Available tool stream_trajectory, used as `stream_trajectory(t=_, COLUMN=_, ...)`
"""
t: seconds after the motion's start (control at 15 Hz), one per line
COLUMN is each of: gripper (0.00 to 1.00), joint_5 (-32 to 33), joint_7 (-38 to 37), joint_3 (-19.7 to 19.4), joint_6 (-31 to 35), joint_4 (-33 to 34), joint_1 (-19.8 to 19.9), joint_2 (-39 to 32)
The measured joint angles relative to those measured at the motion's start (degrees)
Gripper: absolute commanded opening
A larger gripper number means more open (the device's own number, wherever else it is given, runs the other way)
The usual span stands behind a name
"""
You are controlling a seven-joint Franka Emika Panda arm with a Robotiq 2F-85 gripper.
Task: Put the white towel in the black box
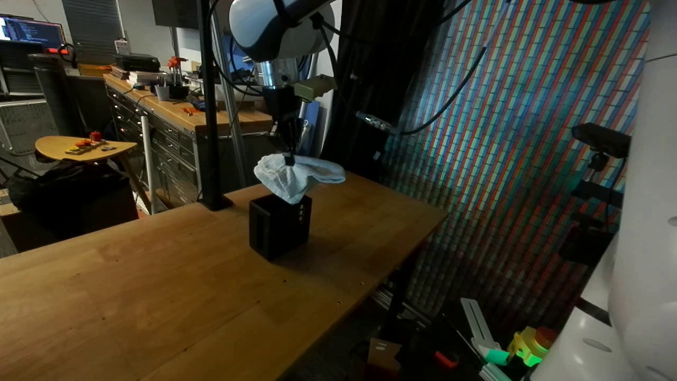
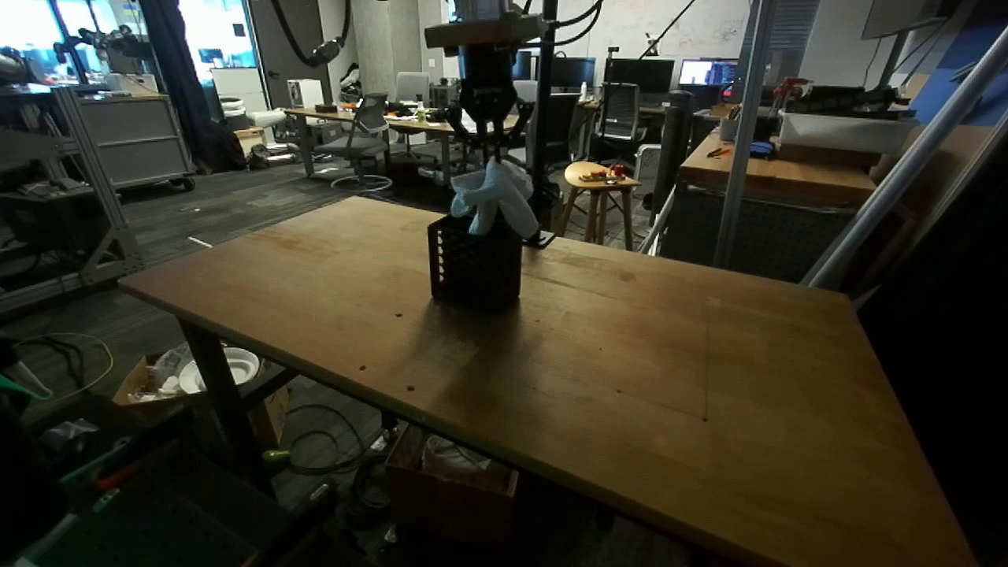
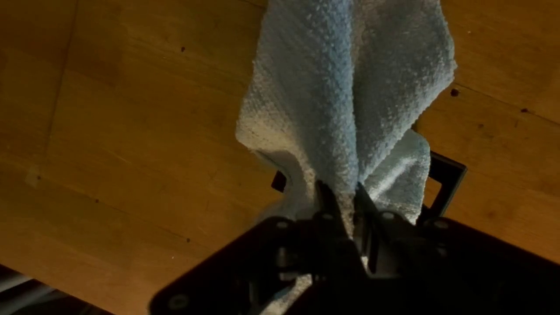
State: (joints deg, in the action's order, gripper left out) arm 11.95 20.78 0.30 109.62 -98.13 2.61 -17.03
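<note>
Black two-fingered gripper [image 3: 341, 187] held the white terry towel [image 1: 293, 177] pinched over the square-cornered, open-topped black box [image 1: 277, 228], presumably for release inside

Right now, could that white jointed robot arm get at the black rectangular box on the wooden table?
Probably yes: the black gripper hangs above the black rectangular box, and only the white terry towel it holds shows between them; loose folds might snag going in.
</note>
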Motion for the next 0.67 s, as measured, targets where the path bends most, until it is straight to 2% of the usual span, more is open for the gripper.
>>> stream_trajectory(t=0.33, gripper=0.1, joint_5=-0.23, joint_7=0.01, joint_3=0.73, joint_6=0.03, joint_4=-1.02, joint_1=-0.46, joint_2=-1.07)
stream_trajectory(t=0.67, gripper=0.1, joint_5=-3.45, joint_7=-0.45, joint_3=0.66, joint_6=0.46, joint_4=-2.66, joint_1=0.04, joint_2=-1.82)
